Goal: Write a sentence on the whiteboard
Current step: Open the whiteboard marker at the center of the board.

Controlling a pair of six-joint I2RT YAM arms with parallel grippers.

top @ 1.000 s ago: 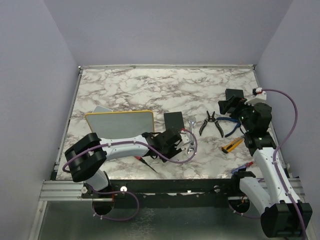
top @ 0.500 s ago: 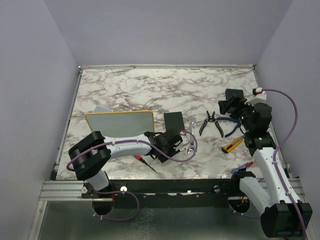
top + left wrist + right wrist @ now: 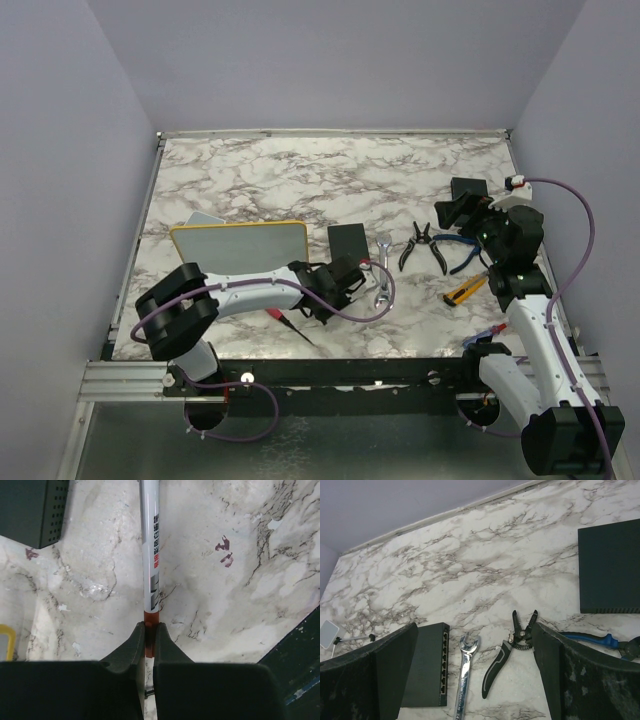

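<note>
— Marble tabletop (image 3: pixel 300 180). Where's the whiteboard (image 3: pixel 240 248)?
— Flat on it. Just right of the whiteboard, the left gripper (image 3: pixel 149 630) pinches a marker (image 3: pixel 150 555); far right of it, the right gripper (image 3: pixel 452 212) gapes wide.

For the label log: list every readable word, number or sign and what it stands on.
Marker, held by the left gripper: black and red printed characters on the barrel, too blurred to read.
Whiteboard: no writing can be made out in the top view.
No other text shows.
</note>
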